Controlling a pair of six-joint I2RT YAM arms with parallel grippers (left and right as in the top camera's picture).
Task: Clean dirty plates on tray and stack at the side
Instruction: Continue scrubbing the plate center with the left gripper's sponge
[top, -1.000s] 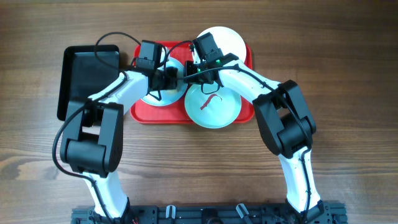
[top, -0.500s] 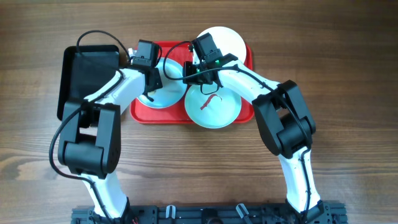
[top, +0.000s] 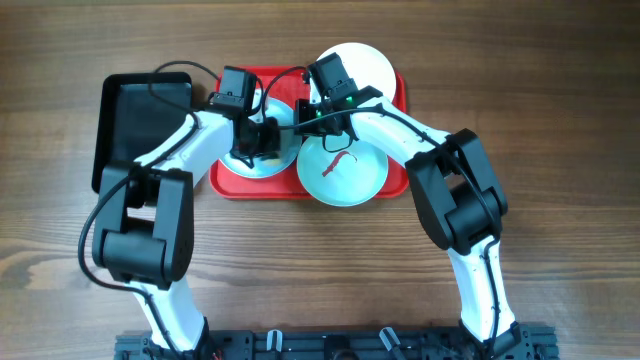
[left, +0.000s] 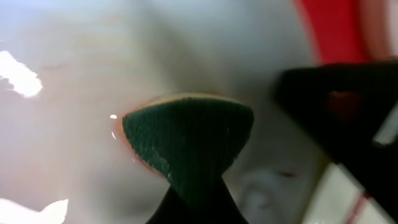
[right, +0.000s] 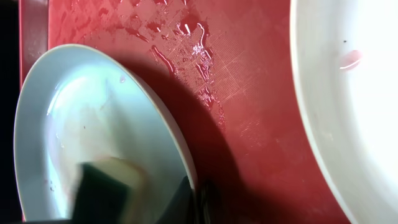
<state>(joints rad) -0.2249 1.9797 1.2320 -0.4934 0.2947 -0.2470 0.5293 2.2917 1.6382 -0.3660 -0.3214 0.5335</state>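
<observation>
Scrubbing left plate (top: 270, 162) on tray (top: 400, 92): my left claw (top: 255, 140) pinches sponge (left: 186, 143) against it, right claw (top: 308, 120) pressed together, apparently pinching its rim. Front plate (top: 342, 172) shows red smear, rear plate (top: 365, 60) small pink spot. I see nothing stacked aside yet.

sponge (left: 186, 137) blurred close-up; left plate (top: 270, 165) largely under left gripper (top: 258, 140), rear plate (right: 348, 112) cut by frame edge

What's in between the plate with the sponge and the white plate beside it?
Only bare red tray, wet with shiny drops, lies between the pale plate with the sponge and the white plate. The right wrist view shows it.
</observation>
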